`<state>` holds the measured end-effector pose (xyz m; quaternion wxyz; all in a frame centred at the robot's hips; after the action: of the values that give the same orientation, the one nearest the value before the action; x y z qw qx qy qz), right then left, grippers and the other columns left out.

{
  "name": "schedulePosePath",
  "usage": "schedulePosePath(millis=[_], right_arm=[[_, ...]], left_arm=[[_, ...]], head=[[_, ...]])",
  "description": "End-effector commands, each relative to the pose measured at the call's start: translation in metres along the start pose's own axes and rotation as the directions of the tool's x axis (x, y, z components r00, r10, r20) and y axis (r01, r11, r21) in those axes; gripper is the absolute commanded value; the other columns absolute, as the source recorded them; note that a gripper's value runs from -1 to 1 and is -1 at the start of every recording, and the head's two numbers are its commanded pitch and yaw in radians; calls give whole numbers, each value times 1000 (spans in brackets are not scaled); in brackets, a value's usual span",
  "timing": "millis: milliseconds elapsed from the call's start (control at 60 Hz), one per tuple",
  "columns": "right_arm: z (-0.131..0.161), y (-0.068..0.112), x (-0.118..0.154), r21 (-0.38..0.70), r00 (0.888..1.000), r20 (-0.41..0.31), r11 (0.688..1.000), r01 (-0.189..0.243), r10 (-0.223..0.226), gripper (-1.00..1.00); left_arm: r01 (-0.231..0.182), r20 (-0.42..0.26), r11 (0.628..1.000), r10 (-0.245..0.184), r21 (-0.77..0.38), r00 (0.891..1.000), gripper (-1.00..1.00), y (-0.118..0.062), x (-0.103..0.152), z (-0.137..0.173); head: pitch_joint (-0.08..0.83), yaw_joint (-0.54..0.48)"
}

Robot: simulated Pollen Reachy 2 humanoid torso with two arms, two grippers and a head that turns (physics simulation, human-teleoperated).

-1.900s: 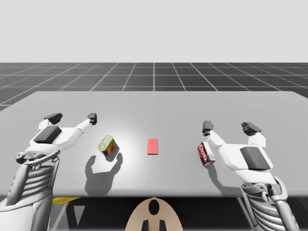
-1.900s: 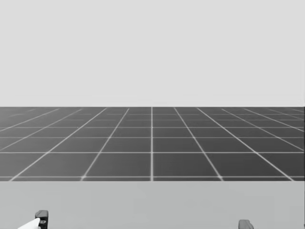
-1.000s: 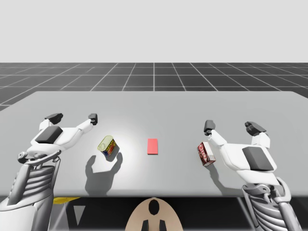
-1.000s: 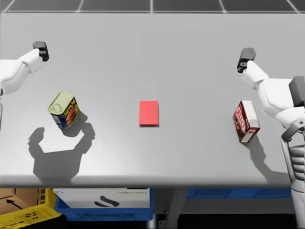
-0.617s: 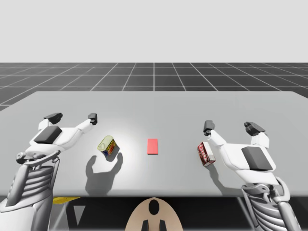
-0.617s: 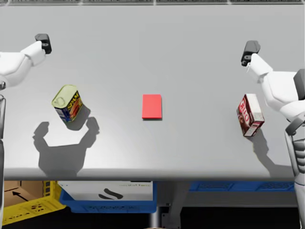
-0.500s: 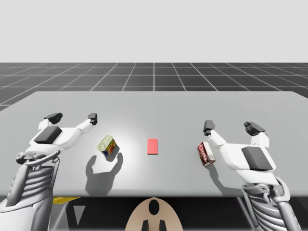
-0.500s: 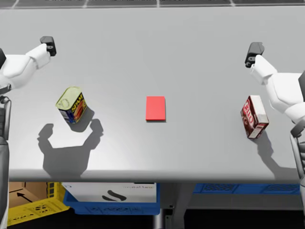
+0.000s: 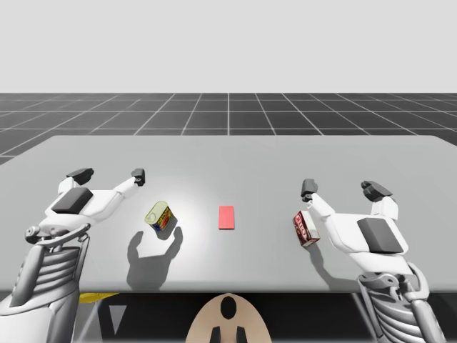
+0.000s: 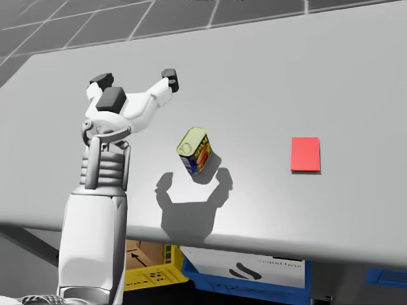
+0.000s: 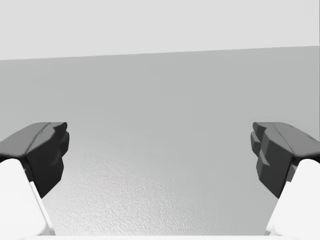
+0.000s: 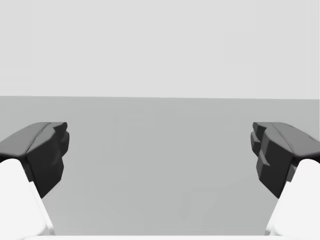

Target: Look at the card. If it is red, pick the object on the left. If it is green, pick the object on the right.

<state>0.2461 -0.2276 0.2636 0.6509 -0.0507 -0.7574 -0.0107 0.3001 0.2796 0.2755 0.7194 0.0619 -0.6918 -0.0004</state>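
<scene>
1. Lying flat at the table's (image 9: 235, 153) middle, the red card (image 9: 226, 217) sits between the two objects.
2. The yellow can (image 9: 159, 215) rests to its left, the dark red box (image 9: 305, 228) to its right.
3. Our left gripper (image 9: 108, 174) hovers near the can, fingers spread wide.
4. Our right gripper (image 9: 340, 189) hangs near the box, fingers likewise spread.

Table (image 9: 228, 153), yellow can (image 9: 159, 215), red card (image 9: 226, 217), red box (image 9: 305, 229)

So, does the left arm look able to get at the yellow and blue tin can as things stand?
Probably yes: my left gripper is open, apart from the yellow and blue tin can, with only bare grey table between them.
</scene>
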Motion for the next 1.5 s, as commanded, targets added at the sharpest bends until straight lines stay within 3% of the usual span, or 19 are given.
schedulePosePath(millis=[17,183,200,250,283,400,467,483,550,567,633,733,800,850,1033,1133,1283,1500], right_arm=[[1,3,-2,-2,1000,-5,1000,21,-21,-1000],[1,2,-2,-4,1000,-4,1000,22,-22,-1000],[1,2,-2,-6,1000,-4,1000,22,-22,-1000],[1,1,-3,-9,1000,-6,1000,22,-22,-1000],[0,0,-5,-12,1000,-8,1000,20,-20,-1000],[-2,-1,-9,-19,1000,-19,1000,15,-15,-1000],[-3,-2,-11,-21,1000,-21,1000,15,-16,-1000],[-3,-2,-11,-21,1000,-20,1000,16,-17,-1000],[-2,-2,-11,-22,1000,-19,1000,16,-17,-1000],[-2,-2,-11,-23,1000,-18,1000,17,-17,-1000],[-2,-2,-11,-23,1000,-16,1000,17,-18,-1000],[-2,-3,-10,-23,1000,-12,1000,17,-17,-1000],[-2,-3,-9,-23,1000,-10,1000,18,-18,-1000],[-2,-3,-10,-23,1000,-11,1000,18,-18,-1000],[-2,-3,-9,-22,1000,-10,1000,18,-18,-1000],[-2,-3,-8,-21,1000,-7,1000,20,-20,-1000],[-1,-4,-7,-20,1000,-3,1000,22,-22,-1000],[0,-3,-6,-17,1000,1,1000,22,-22,-1000]], left_arm=[[1,0,1000,-1,-4,1000,-1000,-1,0,0],[-27,-26,999,26,-23,999,-1000,-3,3,3],[-5,-45,1000,4,-29,999,-1000,-4,6,4],[6,-56,1000,-7,-16,998,-1000,-5,10,7],[42,-62,998,-39,47,997,-1000,-9,15,13],[10,-83,1000,-11,-12,997,-1000,-8,28,34],[-11,-100,990,-3,-138,995,-1000,-4,32,56],[3,-96,986,-19,-164,995,-1000,-2,30,62],[-27,-118,980,3,-199,993,-1000,-1,21,76],[-11,-153,967,-29,-254,988,-1000,1,15,84],[-9,-197,953,-53,-302,979,-1000,3,-1,100],[26,-235,943,-109,-333,966,-1000,8,-28,119],[17,-257,935,-114,-353,960,-1000,10,-40,126],[-17,-287,928,-98,-373,953,-1000,10,-49,129],[-78,-343,933,-51,-353,938,-1000,4,-74,116],[-86,-372,945,-40,-316,927,-1000,-5,-84,106],[-87,-383,958,-26,-275,923,-1000,-18,-90,86],[-45,-378,964,-60,-262,924,-1000,-37,-84,58]], head=[[704,360],[705,350],[704,345],[703,338],[702,334],[704,341],[705,347],[705,348],[701,343],[700,339],[696,336],[693,337],[691,338],[689,338],[686,341],[682,339],[673,339],[662,335]])
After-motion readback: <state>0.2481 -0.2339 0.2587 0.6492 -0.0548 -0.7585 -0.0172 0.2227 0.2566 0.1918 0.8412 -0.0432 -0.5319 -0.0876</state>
